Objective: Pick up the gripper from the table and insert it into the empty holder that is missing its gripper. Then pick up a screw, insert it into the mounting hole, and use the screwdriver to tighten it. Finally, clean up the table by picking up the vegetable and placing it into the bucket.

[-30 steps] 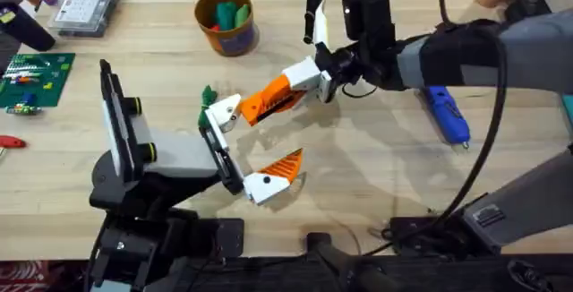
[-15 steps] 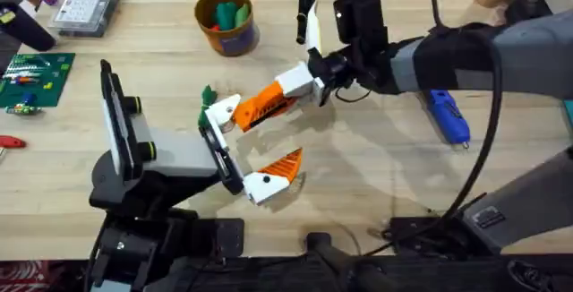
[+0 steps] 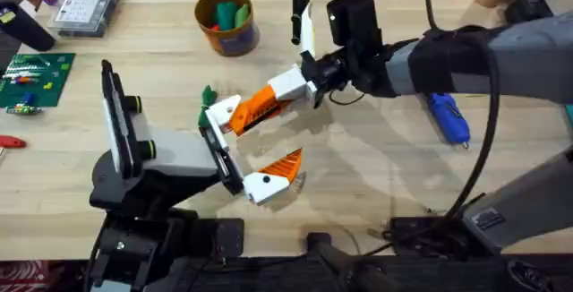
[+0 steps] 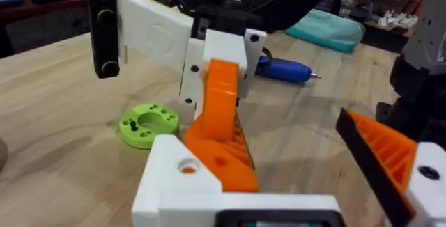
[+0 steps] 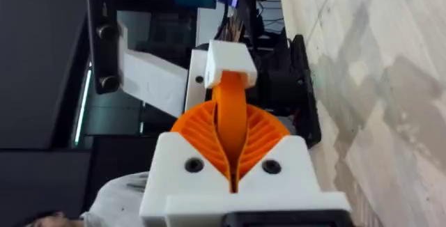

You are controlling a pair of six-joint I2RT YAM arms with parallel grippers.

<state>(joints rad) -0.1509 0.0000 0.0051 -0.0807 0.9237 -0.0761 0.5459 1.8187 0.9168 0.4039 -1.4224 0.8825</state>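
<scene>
Pale wood planks run under everything, dark room beyond. My right claw (image 3: 309, 79) clamps the gripper (image 3: 264, 102) by its narrow orange part, the orange wedge reaching to eight o'clock, where its tip touches the holder (image 3: 219, 149). My left gripper (image 4: 279, 206) carries that holder; its own fingers are wide apart. At three o'clock lies the blue screwdriver (image 3: 448, 117); at eleven, the bucket (image 3: 226, 21).

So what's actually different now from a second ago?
The right hand, still clamping the orange finger, has moved a little left and nearer me, toward the holder. The twin finger, bucket and blue screwdriver stayed put.
</scene>
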